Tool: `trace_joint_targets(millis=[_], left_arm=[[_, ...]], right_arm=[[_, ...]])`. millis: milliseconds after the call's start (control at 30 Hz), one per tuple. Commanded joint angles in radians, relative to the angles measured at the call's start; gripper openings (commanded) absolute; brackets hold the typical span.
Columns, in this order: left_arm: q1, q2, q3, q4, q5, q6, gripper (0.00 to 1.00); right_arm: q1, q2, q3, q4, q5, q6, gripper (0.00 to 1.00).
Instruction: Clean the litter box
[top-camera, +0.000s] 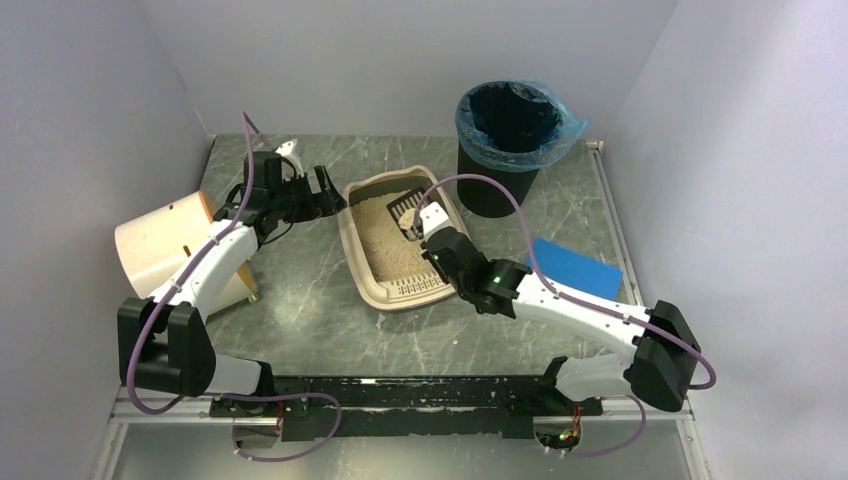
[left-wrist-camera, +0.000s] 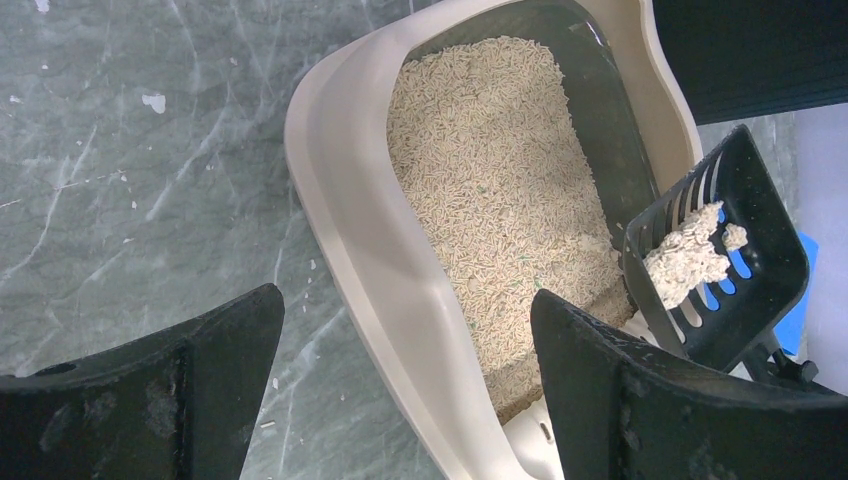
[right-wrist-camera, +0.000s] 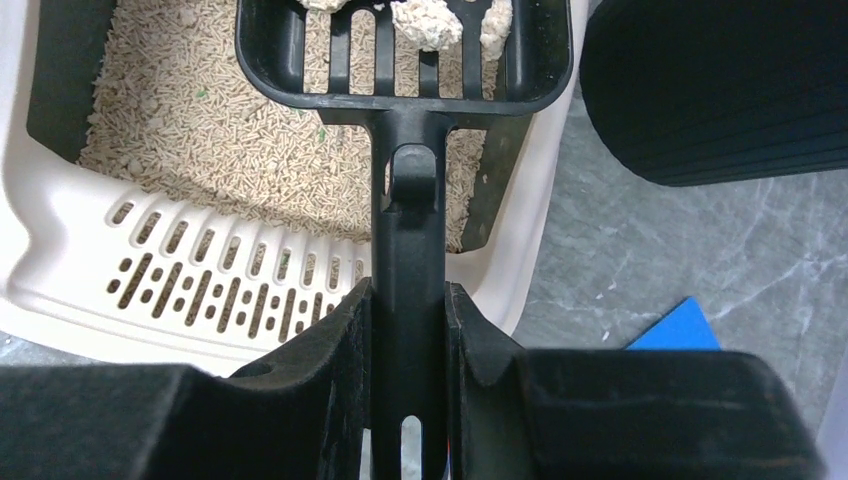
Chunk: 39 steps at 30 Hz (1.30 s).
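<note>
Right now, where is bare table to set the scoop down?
Bare: table strip between litter box and near edge, and the back strip left of the black bin. Crowded: right of the box, among bin, blue pad and right arm.

In the right wrist view the scoop and black bin are cut off by the top edge.

The left arm reaches forward and bends to the right at the wrist. The left claw is spread wide, holding nothing. The right arm stretches low toward the left, and the right claw is clamped on the handle of a black scoop, a finger on each side.
</note>
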Motion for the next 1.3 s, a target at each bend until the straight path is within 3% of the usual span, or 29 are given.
trace_joint_targets(millis=[0, 100, 200, 233, 333, 367, 467, 600, 733, 833, 900, 1033, 1133, 1200, 1267], left_arm=[[0.008, -0.021, -0.007, 0.032, -0.001, 0.018, 0.98], [0.008, -0.016, -0.005, 0.031, 0.002, 0.018, 0.98], [0.008, -0.019, -0.007, 0.034, 0.000, 0.018, 0.98], [0.008, -0.022, -0.007, 0.033, -0.001, 0.018, 0.98], [0.008, -0.021, -0.010, 0.037, -0.001, 0.015, 0.98], [0.008, -0.018, -0.010, 0.040, 0.005, 0.013, 0.98], [0.008, -0.013, -0.002, 0.029, 0.005, 0.018, 0.98], [0.008, -0.025, -0.015, 0.041, 0.000, 0.017, 0.98], [0.008, -0.016, -0.007, 0.032, 0.005, 0.018, 0.98], [0.009, -0.021, -0.010, 0.036, 0.003, 0.017, 0.98], [0.008, -0.025, -0.016, 0.041, 0.003, 0.015, 0.98], [0.008, -0.016, -0.007, 0.033, 0.006, 0.016, 0.98], [0.008, -0.018, -0.015, 0.043, 0.008, 0.015, 0.98], [0.007, -0.016, -0.012, 0.037, 0.008, 0.017, 0.98], [0.007, -0.015, -0.010, 0.033, 0.005, 0.019, 0.98]], right_arm=[[-0.010, -0.041, -0.025, 0.065, -0.053, 0.010, 0.00], [0.017, -0.005, -0.002, 0.009, 0.044, -0.009, 0.00], [-0.092, -0.104, -0.048, 0.094, -0.173, 0.032, 0.00], [-0.086, -0.111, -0.046, 0.096, -0.167, 0.032, 0.00], [0.028, 0.005, 0.030, -0.014, 0.057, 0.009, 0.00], [0.032, 0.026, 0.040, -0.022, 0.059, 0.009, 0.00], [-0.071, -0.064, -0.026, 0.086, -0.149, 0.025, 0.00], [-0.031, -0.019, 0.023, 0.009, -0.035, 0.024, 0.00], [-0.026, -0.042, -0.008, 0.054, -0.066, 0.010, 0.00], [-0.018, -0.026, 0.008, 0.011, 0.000, 0.018, 0.00], [-0.042, -0.062, -0.015, 0.063, -0.095, 0.012, 0.00], [-0.015, -0.013, 0.026, -0.007, -0.009, 0.021, 0.00], [-0.038, -0.071, -0.010, 0.084, -0.126, 0.010, 0.00], [0.003, -0.015, 0.033, 0.027, -0.015, 0.010, 0.00], [-0.018, 0.006, 0.048, -0.006, -0.004, 0.010, 0.00]])
